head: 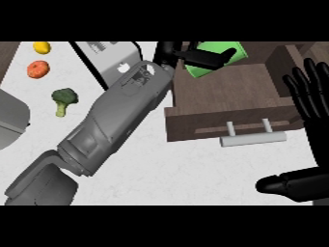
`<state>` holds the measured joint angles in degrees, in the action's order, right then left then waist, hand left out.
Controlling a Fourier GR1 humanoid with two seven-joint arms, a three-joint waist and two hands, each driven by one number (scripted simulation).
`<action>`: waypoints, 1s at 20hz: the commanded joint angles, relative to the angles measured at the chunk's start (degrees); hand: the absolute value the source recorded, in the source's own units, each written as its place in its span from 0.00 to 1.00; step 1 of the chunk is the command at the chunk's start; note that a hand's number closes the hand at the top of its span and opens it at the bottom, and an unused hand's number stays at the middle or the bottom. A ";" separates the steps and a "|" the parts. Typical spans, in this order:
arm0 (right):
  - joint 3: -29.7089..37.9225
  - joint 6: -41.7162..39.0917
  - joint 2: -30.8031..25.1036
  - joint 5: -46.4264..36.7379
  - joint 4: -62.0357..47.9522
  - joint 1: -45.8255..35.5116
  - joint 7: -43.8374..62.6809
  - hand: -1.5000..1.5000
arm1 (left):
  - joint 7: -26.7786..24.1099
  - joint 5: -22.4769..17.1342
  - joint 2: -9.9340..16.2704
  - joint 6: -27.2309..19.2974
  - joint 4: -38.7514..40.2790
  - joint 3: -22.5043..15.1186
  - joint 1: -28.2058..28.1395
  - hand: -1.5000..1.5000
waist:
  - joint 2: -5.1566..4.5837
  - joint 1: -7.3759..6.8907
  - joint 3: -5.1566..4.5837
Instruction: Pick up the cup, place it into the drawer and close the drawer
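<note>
- The green cup (213, 60) is at the far end of the open drawer (224, 96), over the inside of it.
- The left hand (199, 55) has its black fingers curled round the cup and holds it there. The fingers hide part of the cup.
- I cannot tell if the cup sits on the drawer floor or hangs just above it.
- The cup looks small, light and stiff. I think its walls are smooth, so it may slide in the fingers if they open a little.
- A good place to hold it is round the side wall, with the thumb on one side and the fingers on the other.
- It does not look easy to break, but it could tip over if it is let go while leaning.
- The right hand (313, 120) is at the right edge, open, fingers up, resting.
- The drawer has a pale bar handle (252, 139) on its near front.
- On the left of the white worktop (195, 169) lie a broccoli (63, 99), a tomato (38, 69) and a lemon (42, 47), well apart from the drawer.
</note>
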<state>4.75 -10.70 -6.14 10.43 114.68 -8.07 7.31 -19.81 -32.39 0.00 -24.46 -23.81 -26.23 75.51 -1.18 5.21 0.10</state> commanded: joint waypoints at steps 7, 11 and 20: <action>0.56 -1.67 0.12 2.98 -0.74 -0.72 -1.23 0.00 | 1.28 -2.52 0.00 -4.26 1.81 -8.22 -0.30 0.00 | -0.31 1.39 0.02; -0.91 -0.47 1.57 2.45 -0.55 -1.77 -0.63 0.00 | 0.02 -5.96 0.00 -4.39 -0.50 -8.10 0.20 0.00 | -0.36 1.56 -0.01; 2.06 -2.23 -0.45 9.45 2.34 -0.17 3.43 0.00 | -9.61 -13.18 0.00 0.49 -6.03 -3.43 -1.17 0.00 | 0.61 -1.98 -0.07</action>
<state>5.27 -12.52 -5.59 17.09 115.69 -8.28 8.96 -26.31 -43.29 0.00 -25.28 -28.02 -31.05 74.65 -0.96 4.60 0.05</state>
